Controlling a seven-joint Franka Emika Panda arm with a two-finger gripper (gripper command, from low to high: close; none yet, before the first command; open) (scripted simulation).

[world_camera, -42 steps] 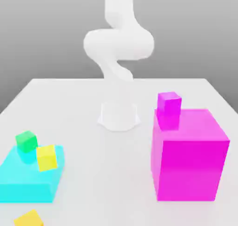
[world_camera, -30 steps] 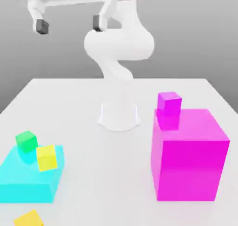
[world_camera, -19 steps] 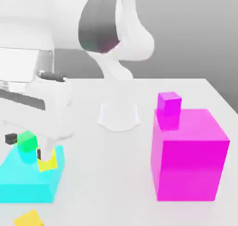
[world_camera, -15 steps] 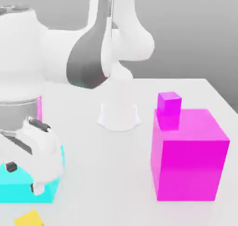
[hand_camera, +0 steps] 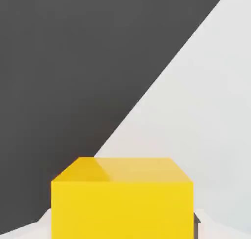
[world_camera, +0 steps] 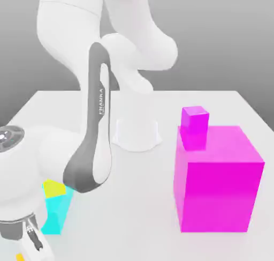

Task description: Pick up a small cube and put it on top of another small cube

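Arm (world_camera: 97, 142) lowered across partly hidden cyan block (world_camera: 59, 209), claw (hand_camera: 123, 228) clamped on orange-yellow cube (hand_camera: 122, 206), cube cut off at frame edge

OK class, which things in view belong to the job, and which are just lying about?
Job: the tool; the orange-yellow cube in its grip; possible targets, the yellow cube or small magenta cube.
Lying about: large magenta block; cyan block.
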